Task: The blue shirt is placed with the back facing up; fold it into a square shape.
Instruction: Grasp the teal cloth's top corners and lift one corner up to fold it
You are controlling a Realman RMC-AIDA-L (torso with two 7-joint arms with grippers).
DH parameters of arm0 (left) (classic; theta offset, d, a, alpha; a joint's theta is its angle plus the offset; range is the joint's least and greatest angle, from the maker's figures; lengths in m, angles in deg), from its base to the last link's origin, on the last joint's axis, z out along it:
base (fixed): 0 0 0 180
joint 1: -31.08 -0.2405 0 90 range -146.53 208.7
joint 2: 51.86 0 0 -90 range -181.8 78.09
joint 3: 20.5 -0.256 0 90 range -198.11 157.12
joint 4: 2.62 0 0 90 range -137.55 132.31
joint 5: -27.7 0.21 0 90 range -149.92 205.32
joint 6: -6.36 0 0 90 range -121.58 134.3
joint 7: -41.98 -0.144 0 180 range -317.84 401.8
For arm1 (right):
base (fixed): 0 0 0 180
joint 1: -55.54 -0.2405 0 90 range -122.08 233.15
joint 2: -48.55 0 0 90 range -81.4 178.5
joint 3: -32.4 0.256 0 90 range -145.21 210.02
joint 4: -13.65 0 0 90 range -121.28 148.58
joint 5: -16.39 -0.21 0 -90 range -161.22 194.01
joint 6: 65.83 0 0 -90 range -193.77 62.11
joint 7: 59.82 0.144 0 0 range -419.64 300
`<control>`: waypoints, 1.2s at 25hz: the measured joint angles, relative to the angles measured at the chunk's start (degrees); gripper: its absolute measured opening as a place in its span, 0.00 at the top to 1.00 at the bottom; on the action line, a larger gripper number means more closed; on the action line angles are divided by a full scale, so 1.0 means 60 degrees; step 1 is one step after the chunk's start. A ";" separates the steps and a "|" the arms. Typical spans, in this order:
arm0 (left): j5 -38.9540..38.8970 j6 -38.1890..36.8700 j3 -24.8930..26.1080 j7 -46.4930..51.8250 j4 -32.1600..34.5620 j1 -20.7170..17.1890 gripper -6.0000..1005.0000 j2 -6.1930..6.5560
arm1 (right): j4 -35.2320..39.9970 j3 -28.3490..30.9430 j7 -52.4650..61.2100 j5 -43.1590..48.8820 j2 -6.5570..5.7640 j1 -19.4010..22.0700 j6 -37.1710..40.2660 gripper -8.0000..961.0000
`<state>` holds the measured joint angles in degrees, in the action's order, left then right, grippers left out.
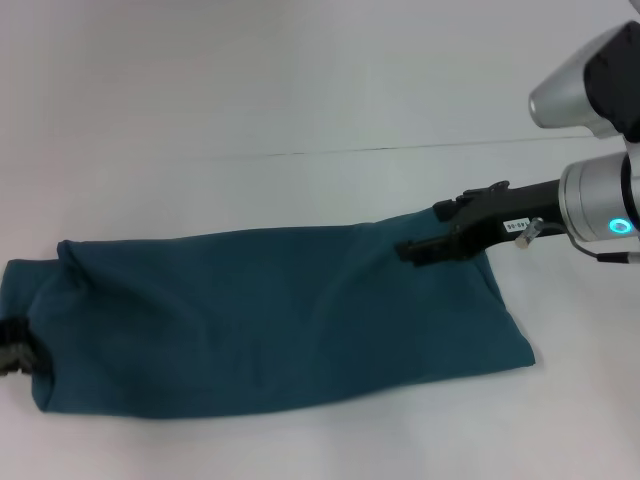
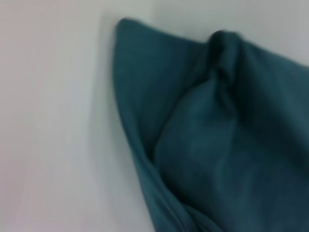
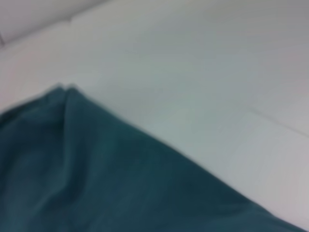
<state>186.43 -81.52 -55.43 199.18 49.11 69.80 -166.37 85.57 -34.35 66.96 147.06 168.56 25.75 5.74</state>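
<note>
Black right gripper rests on the far right edge of the blue shirt; it is open, not clamped. Left gripper touches the opposite end; whether it is clamped I cannot tell. Shirt lies on the white table as a long band, so the crosswise fold to a square seems left.

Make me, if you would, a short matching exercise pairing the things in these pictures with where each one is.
Things:
1. blue shirt
2. right gripper
3. left gripper
4. table

Places:
A. at the shirt's far right corner
B. white surface under everything
C. at the shirt's left end, at the edge of the head view
D. lying as a long folded band across the table

Pairs: 1-D, 2-A, 3-C, 4-B
</note>
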 joint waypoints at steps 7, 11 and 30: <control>-0.1498 -0.0881 0.0103 -0.0180 0.0764 0.0123 0.96 0.0409 | -0.2213 0.0016 -0.2699 -0.3470 0.0007 0.0551 -0.1659 0.13; -0.2190 -0.1337 0.0536 -0.0296 0.0749 0.0438 0.96 0.0657 | -0.4343 -0.0123 -0.5123 -0.5608 0.0047 0.0343 -0.2550 0.32; -0.3941 -0.2440 0.0659 -0.0399 0.0459 0.1832 0.96 0.1227 | -1.2251 -0.0514 -1.4717 -1.1547 0.0273 -0.3337 -0.3033 0.91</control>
<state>162.78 -96.17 -51.48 196.79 51.86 80.80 -159.00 12.07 -37.43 -21.34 77.77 170.19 5.73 -12.46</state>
